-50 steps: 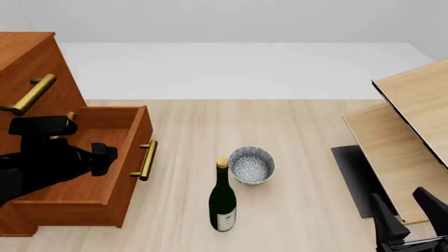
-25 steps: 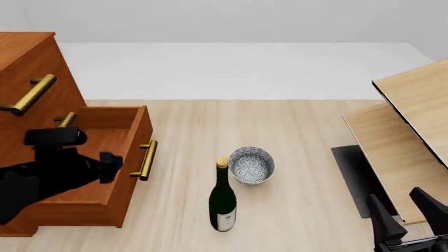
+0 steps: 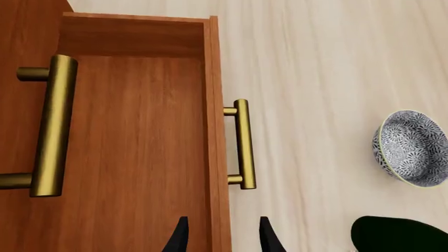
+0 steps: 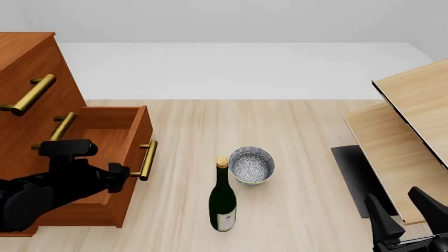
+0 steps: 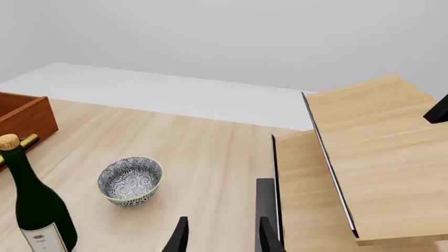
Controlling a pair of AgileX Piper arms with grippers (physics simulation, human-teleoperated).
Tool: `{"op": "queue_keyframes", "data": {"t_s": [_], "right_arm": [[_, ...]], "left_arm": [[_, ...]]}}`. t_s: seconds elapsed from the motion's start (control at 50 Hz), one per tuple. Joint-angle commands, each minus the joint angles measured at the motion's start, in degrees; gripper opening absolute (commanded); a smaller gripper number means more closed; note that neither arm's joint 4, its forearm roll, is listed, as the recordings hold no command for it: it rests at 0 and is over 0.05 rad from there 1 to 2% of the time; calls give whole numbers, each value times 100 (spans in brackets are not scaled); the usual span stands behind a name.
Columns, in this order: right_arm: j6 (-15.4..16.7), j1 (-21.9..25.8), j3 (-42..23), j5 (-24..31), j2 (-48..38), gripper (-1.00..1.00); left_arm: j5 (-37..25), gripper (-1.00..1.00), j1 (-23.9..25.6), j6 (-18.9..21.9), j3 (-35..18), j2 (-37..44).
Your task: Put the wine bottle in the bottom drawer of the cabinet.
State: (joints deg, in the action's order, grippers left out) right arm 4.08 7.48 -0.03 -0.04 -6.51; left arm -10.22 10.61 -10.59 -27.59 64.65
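The wine bottle point(image 4: 222, 202) stands upright on the table, dark green with a gold top; it also shows in the right wrist view point(image 5: 35, 202) and as a dark edge in the left wrist view point(image 3: 399, 233). The cabinet point(image 4: 28, 68) stands at the left with its bottom drawer point(image 4: 105, 131) pulled open and nothing inside. My left gripper point(image 4: 117, 176) hovers open over the drawer's front wall, its fingertips point(image 3: 180, 239) either side of that wall, near the brass handle point(image 3: 242, 144). My right gripper point(image 4: 407, 214) is open at the near right, holding nothing.
A speckled grey bowl point(image 4: 251, 165) sits just behind and right of the bottle. Pale slanted wooden furniture point(image 4: 413, 126) and a dark mat point(image 4: 353, 173) fill the right side. The two upper drawers, with brass handles point(image 4: 31, 94), are shut.
My left arm has drifted right and nearer over the open drawer, uncovering the middle drawer's handle. The drawer, bottle and bowl have stayed put. The right gripper shifted slightly left.
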Motion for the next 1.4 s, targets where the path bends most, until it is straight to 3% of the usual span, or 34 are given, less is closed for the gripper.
{"op": "queue_keyframes", "data": {"t_s": [0.02,0.76,1.4], "right_arm": [[10,-9,0,-12,-21,100],[20,-47,1,4,-8,100],[9,-59,1,0,-21,100]], "left_arm": [[283,100,53,-39,162,210],[1128,100,289,-325,644,813],[1141,100,854,-668,656,781]]}}
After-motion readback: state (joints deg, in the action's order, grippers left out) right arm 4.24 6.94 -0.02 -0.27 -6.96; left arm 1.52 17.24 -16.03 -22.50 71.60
